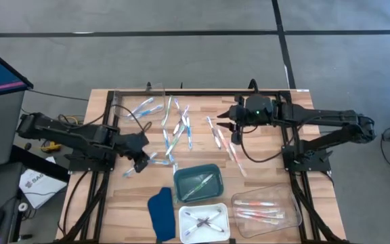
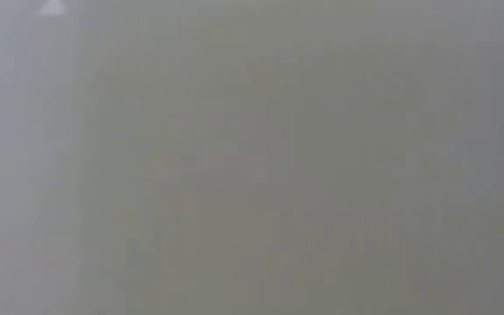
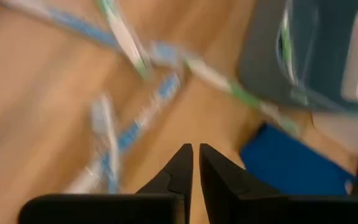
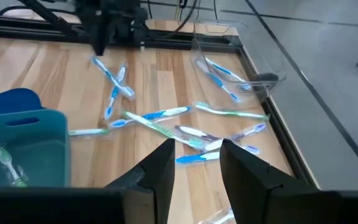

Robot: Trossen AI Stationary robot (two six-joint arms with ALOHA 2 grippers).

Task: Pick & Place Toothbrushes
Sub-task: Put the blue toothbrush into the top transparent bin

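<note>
From above, the whole wooden table (image 1: 263, 146) is seen with both arms over it. The left gripper (image 1: 141, 163) is placed at the left part of the scattered toothbrushes (image 1: 175, 129), and the right gripper (image 1: 227, 122) is held near the far middle of the table, by a few pinkish brushes. Three trays are lined along the near edge: a teal tray (image 1: 197, 183) with a green brush inside, a white tray (image 1: 204, 224) with greyish ones crossed, and a clear tray (image 1: 266, 209) with pink-orange ones. A fourth, clear container (image 1: 147, 102) is seen at the far left with blue brushes in it. A dark blue cloth (image 1: 160, 213) is laid beside the white tray.

Nothing can be made out in the low view, which is filled by a flat grey blur.

In the left wrist view the fingers (image 3: 219, 180) are shown nearly pressed together with nothing between them, over bare wood beside blue brushes; that picture is smeared, so the brushes there cannot be counted. In the right wrist view the fingers (image 4: 244, 165) are seen parted, gripping nothing, with about ten blue, green and purple-grey brushes spread beyond them and the left arm further off.

The exact total of loose brushes cannot be settled, as many are overlapped.
</note>
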